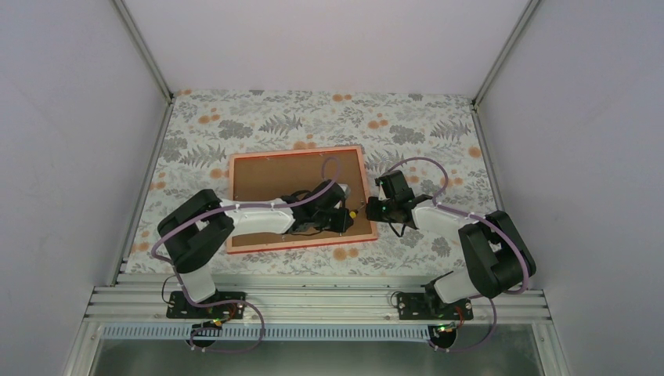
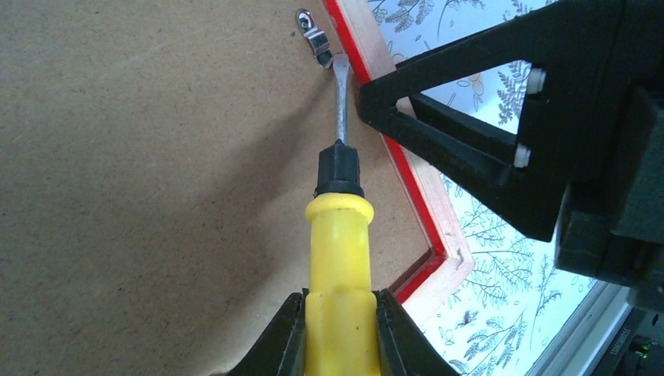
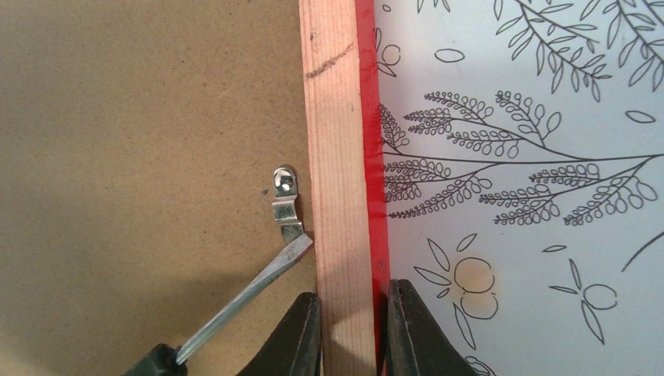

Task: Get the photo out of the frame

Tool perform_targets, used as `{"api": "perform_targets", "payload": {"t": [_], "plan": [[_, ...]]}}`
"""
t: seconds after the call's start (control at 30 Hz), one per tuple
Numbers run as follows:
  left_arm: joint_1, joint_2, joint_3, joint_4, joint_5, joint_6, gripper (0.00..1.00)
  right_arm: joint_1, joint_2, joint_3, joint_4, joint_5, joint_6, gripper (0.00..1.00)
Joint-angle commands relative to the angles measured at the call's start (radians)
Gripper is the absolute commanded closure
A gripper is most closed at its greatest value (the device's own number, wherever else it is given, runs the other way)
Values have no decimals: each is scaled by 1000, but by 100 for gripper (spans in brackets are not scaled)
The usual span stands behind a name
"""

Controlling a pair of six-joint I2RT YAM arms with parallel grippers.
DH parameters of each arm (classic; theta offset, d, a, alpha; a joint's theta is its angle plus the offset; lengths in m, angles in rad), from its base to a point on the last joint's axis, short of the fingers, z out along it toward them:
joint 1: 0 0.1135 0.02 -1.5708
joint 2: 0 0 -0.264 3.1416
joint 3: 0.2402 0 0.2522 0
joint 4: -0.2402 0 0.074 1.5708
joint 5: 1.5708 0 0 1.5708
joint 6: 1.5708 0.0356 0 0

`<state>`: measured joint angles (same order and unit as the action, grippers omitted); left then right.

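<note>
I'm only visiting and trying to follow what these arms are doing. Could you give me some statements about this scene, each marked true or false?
1. The frame lies face down, brown backing up. True.
2. The left end effector grips a red-handled knife. False: it grips a yellow-handled screwdriver.
3. The screwdriver's tip meets a metal clip on the backing. True.
4. The right end effector hangs open, clear of the frame. False: it is shut on the frame's side rail.
5. The photo lies out on the table. False: no photo shows.
</note>
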<state>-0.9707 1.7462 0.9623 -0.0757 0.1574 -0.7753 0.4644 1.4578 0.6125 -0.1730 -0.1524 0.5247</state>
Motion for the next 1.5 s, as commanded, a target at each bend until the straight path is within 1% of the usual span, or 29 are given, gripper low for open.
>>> {"api": "perform_targets", "payload": {"t": [0.0,0.17,0.5,0.77,0.97,1.1,1.17,1.47], "plan": [[1,24,-12,32,-23,-18,98,5,3,-12,23,-25,11,86],[0,26,-24,29,-36,-31,98,6,3,-11,23,-24,12,86],[1,-34,-47,-28,-124,-51,98,5,5,-10,26,-26,10,86],[1,-53,-47,-31,-114,-37,98,6,9,-10,24,-24,9,86],[3,-152,-97,-38,-142,-33,98,3,24,-11,23,-15,19,87],[17,-240,-146,-54,-166,-40,98,-14,32,-29,40,5,55,91],[33,-279,-170,-63,-178,-41,98,-31,24,-39,52,16,76,96],[130,-449,-293,-98,-205,-37,98,-117,-29,-56,71,77,141,96]]}}
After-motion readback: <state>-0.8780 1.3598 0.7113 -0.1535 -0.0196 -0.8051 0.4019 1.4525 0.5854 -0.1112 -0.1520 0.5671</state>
